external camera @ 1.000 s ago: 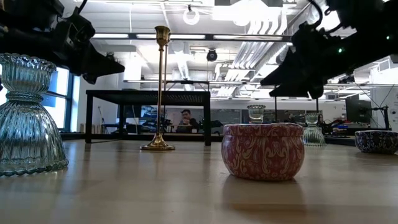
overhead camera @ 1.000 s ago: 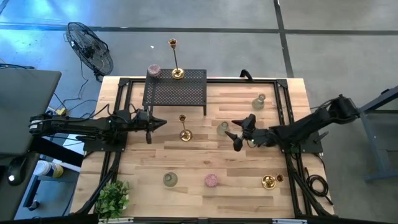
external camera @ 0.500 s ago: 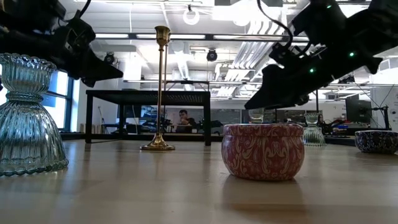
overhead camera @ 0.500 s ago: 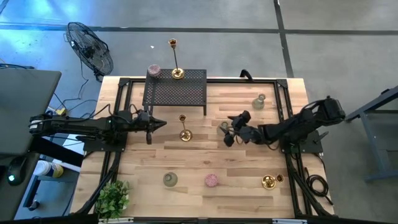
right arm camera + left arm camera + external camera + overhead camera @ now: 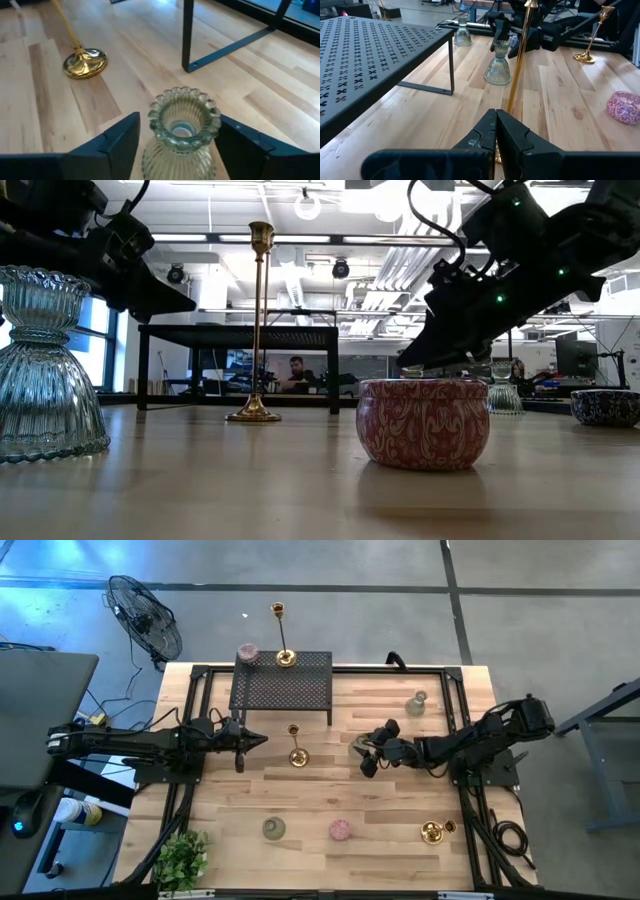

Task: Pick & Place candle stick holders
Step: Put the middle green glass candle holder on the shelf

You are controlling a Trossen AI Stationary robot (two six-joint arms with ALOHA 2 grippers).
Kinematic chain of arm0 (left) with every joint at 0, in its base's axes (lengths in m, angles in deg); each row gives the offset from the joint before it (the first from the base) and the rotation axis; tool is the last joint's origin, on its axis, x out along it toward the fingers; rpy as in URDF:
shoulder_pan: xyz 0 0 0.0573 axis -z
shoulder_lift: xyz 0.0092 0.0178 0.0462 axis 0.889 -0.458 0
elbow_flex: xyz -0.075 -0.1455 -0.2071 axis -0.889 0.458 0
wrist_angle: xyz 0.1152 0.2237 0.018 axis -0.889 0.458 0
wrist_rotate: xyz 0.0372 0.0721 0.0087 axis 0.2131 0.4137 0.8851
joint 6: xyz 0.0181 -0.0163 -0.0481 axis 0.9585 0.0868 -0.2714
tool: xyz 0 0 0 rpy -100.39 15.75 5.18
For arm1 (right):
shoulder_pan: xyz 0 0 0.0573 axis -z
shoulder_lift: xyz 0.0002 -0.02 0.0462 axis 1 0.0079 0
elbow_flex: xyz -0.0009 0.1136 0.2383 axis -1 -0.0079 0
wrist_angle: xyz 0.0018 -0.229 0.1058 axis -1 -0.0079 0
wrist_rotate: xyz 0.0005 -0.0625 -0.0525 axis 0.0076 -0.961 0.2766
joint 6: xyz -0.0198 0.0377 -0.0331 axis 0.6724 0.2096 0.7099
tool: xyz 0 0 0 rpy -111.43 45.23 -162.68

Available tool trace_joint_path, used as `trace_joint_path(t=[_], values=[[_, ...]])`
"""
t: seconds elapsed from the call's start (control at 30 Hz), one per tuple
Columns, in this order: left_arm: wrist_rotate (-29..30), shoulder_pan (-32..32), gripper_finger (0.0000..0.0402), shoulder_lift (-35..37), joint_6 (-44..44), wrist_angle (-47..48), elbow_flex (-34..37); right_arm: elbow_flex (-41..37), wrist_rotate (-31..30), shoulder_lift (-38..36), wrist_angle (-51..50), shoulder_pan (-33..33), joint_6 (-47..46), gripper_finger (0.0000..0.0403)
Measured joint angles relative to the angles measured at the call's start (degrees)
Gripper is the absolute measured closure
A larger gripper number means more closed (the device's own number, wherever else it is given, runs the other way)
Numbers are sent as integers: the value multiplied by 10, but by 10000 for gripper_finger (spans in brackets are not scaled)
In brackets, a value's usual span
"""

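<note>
A pale-green glass candle stick holder [image 5: 181, 131] stands upright on its base near the table's middle [image 5: 357, 747]. My right gripper [image 5: 179, 121] is open, with one finger on either side of the holder's upper part [image 5: 364, 752]. My left gripper [image 5: 262, 740] hovers shut just left of a tall slim gold candlestick [image 5: 296, 746], which stands on its round base. Another tall gold one [image 5: 284, 636] and a pink round one [image 5: 247, 653] sit on the black mesh rack [image 5: 282, 688]. My right gripper's fingers [image 5: 120, 142] flank the holder's fluted rim [image 5: 155, 112], coming from the table's right side and slanting down. A narrow gap shows at one finger. Whether the other finger touches the rim, I cannot tell. The holder stands upright on the table.
A second glass holder [image 5: 416, 703] stands at the far right. Along the near edge are a glass holder [image 5: 273, 829], a pink round one [image 5: 341, 830], a slim gold one [image 5: 432, 832] and a leafy plant [image 5: 180, 860]. Black frame rails [image 5: 462, 710] line the table's sides.
My right gripper has moved toward the table's left edge and slightly down, until its fingers came to stand around the glass holder. The fingers have drawn closer together. The holder has stayed in place.
</note>
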Motion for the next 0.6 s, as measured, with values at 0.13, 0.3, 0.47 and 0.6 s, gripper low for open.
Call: trace_joint_path(t=[0.13,0.3,0.47,0.6], values=[[0,0,397,0,0,0,0,0,10,0,1,0,5,209],[0,0,397,0,0,0,0,0,26,0,16,0,14,247],[0,0,397,0,0,0,0,0,29,0,21,0,14,262],[0,0,397,0,0,0,0,0,30,0,21,0,14,261]])
